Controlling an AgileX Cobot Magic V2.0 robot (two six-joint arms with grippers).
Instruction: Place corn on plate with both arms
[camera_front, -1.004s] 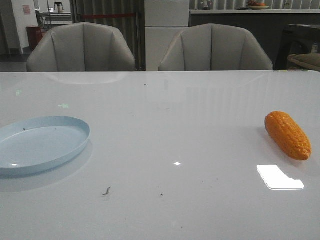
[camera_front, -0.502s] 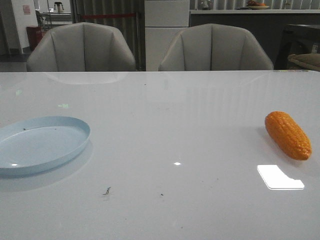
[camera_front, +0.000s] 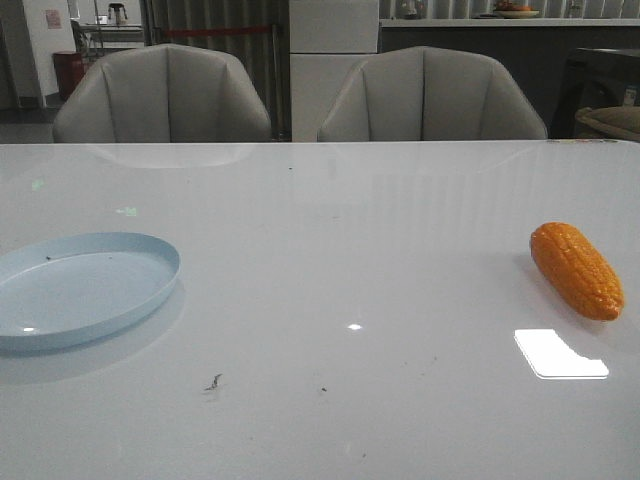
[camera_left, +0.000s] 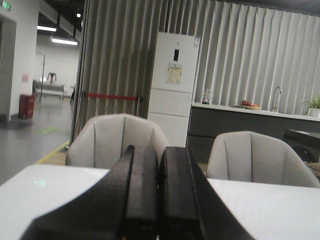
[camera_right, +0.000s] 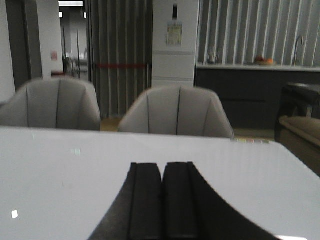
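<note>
The orange corn (camera_front: 577, 270) lies on the white table at the right, one end toward the front. The pale blue plate (camera_front: 80, 290) sits at the left edge of the table and holds nothing. Neither arm shows in the front view. In the left wrist view my left gripper (camera_left: 159, 155) is shut with nothing between its fingers, pointing level toward the chairs. In the right wrist view my right gripper (camera_right: 163, 170) is shut and empty, above the table top. Neither wrist view shows the corn or the plate.
Two grey chairs (camera_front: 165, 95) (camera_front: 430, 95) stand behind the table's far edge. A bright light reflection (camera_front: 558, 355) lies on the table in front of the corn. Small dark specks (camera_front: 213, 382) lie near the front middle.
</note>
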